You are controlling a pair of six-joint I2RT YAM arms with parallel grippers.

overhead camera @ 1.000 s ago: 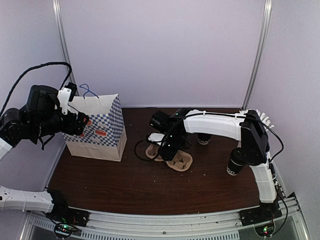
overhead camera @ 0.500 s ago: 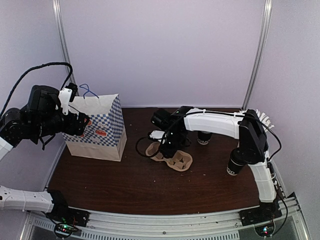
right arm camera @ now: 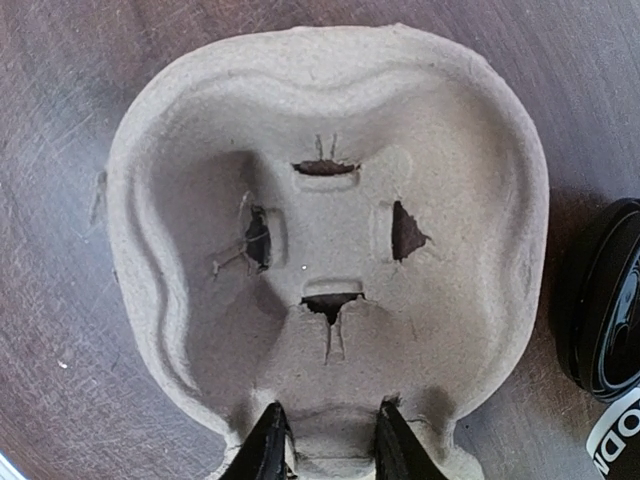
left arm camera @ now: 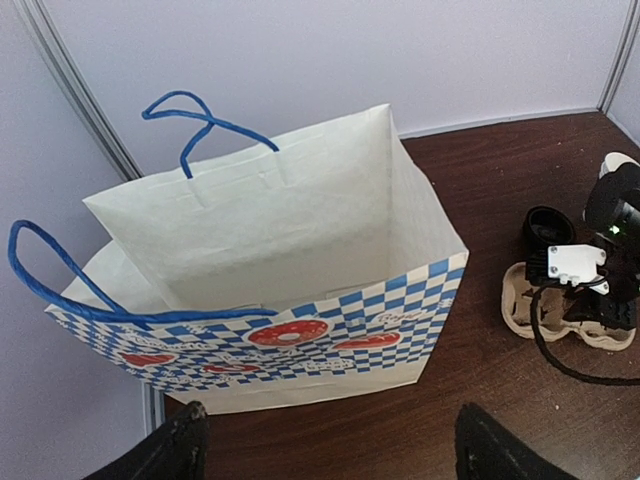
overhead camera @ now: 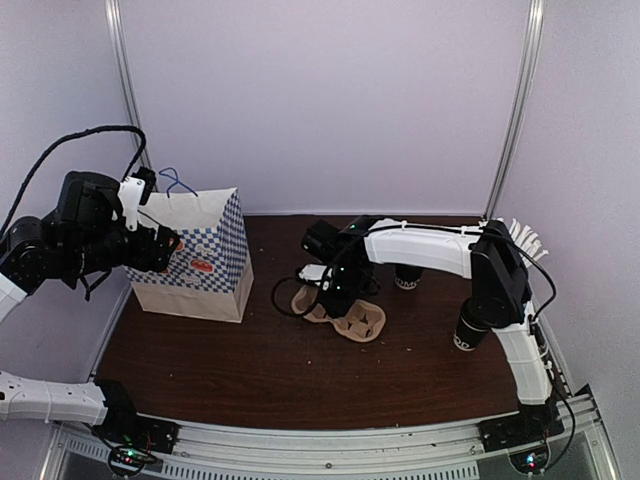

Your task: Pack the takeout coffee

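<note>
The bench (overhead camera: 250, 370) carries everything noted here. The bag (left arm camera: 290, 230) stands upright just ahead of the left claw (left arm camera: 340, 455), mouth wide open, its visible inside bare. That claw hangs with fingers far apart, holding nothing and touching nothing.

The tray (right arm camera: 320, 50), moulded pulp, lies flat on the bench directly under the right claw (right arm camera: 332, 445). The well shown in the wrist view is empty. The claw's two fingers stand close together with the tray's narrow middle between them, and both appear pressed against it. As far as that view shows, the claw is clamped on the tray.

The coffee (right arm camera: 600, 310), lid on, stands on the bench just to the right of the right claw, close beside the tray but not in it. Neither claw touches it. It is well apart from the left claw and the bag.

Assessment: packing is at an early step. The step in hand appears to be taking hold of the tray, not the cup. The coffee is neither seated in a well nor bagged. The next move calls for a sure bite on thin pulp that may flex or tear. Tray and cup must then be brought together, cup upright, before anything passes the bag's mouth.
</note>
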